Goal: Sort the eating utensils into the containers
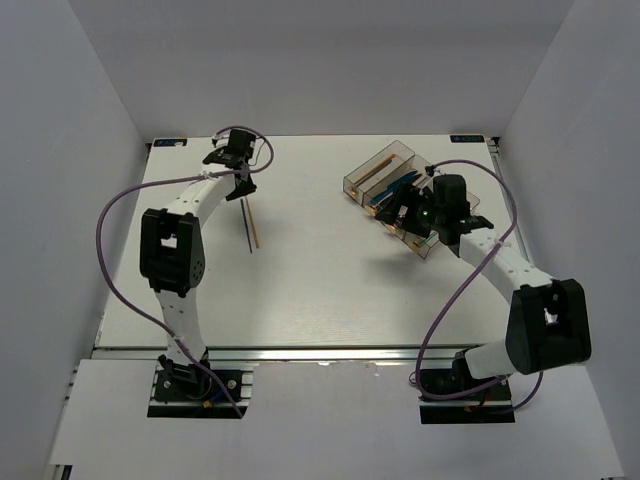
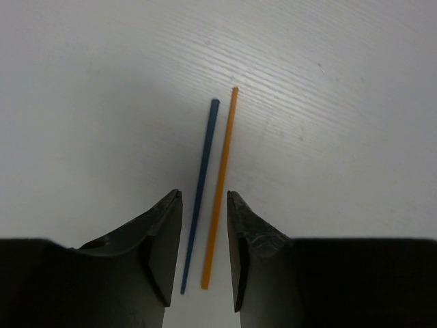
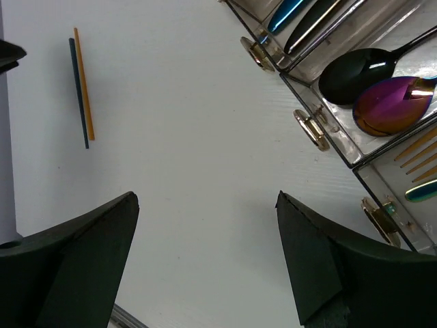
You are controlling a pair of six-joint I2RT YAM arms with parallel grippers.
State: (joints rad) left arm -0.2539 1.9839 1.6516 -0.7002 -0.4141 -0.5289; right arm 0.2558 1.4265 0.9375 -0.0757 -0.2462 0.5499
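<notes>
Two chopsticks lie side by side on the white table, a blue one [image 2: 201,184] and an orange one [image 2: 220,184]; they also show in the top view [image 1: 250,226]. My left gripper [image 2: 203,195] is open, and its jaws straddle the near ends of both sticks without touching them. My right gripper [image 3: 206,198] is open and empty above bare table, next to the clear containers [image 1: 372,172]. In the bins I see a black spoon [image 3: 355,75], an iridescent spoon [image 3: 392,106], a blue handle [image 3: 287,14] and gold fork tines [image 3: 418,152].
White walls enclose the table on the left, back and right. Gold clasps [image 3: 311,128] stick out from the bins' ends. Purple cables [image 1: 105,250] loop beside both arms. The right arm [image 1: 500,260] reaches over the bins' near end.
</notes>
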